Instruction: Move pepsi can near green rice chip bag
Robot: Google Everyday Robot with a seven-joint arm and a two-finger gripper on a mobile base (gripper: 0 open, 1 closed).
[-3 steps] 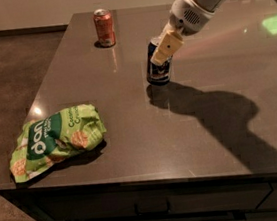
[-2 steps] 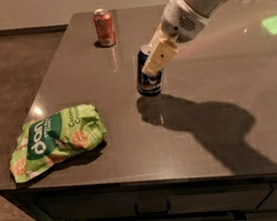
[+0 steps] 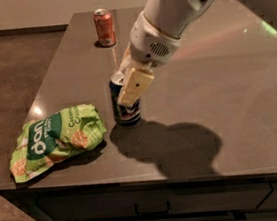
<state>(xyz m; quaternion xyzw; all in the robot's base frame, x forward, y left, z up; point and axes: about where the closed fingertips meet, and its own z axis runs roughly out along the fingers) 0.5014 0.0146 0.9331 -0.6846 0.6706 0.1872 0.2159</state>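
**Gripper (image 3: 128, 86) clamped on pepsi can (image 3: 126, 108) beside the bag**

Its fingers clasp the can near the top, likely to keep it upright while it is set down. The can stands just beside the green rice chip bag (image 3: 56, 140), at the bag's 2 o'clock. An orange-red can (image 3: 104, 27) sits well apart, at 12 o'clock from it.

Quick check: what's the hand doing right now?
Hand: closed on the pepsi can, holding it upright close beside the chip bag.
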